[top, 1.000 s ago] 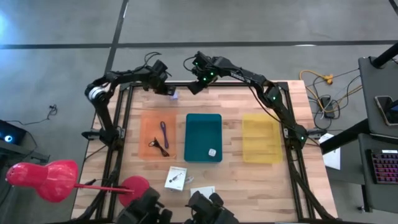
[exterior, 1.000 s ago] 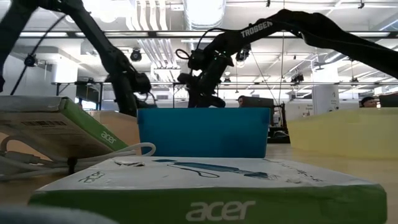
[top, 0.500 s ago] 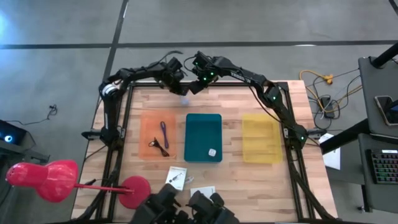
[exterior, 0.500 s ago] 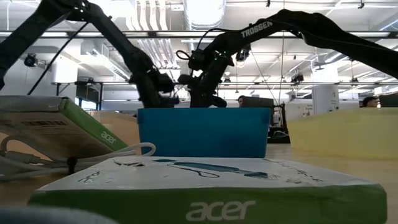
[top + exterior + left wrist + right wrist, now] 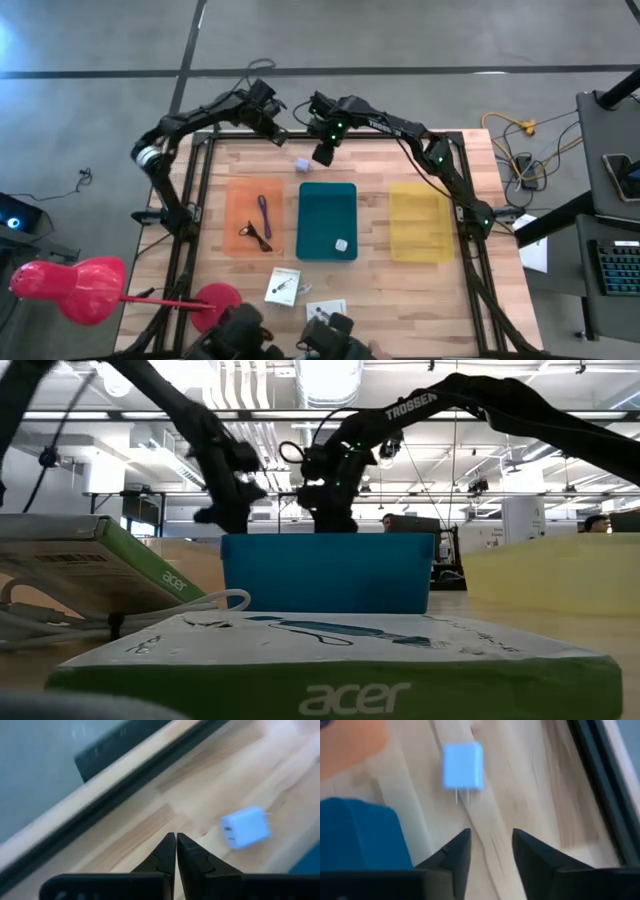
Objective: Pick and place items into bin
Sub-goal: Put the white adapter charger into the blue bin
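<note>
left pincer (image 5: pixel 272 128): fingers pressed together, empty, at the desk's far edge
right pincer (image 5: pixel 322 155): fingers spread, empty, hovering just beside the plug
white charger plug (image 5: pixel 301 164): loose on the desk (image 5: pixel 375 280), just behind the teal bin (image 5: pixel 327 221)
done: one white cube (image 5: pixel 341 244) in the bin
left: white charger plug, packets (image 5: pixel 283 286)

Wooden table (image 5: pixel 375 275): three bins (image 5: pixel 327 221), packets (image 5: pixel 283 286)

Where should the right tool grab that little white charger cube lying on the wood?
Come from above with the right tool, open now, and close across the white charger cube on its flat sides. It lies flat, prongs pointing right, so avoid the prongs.
</note>
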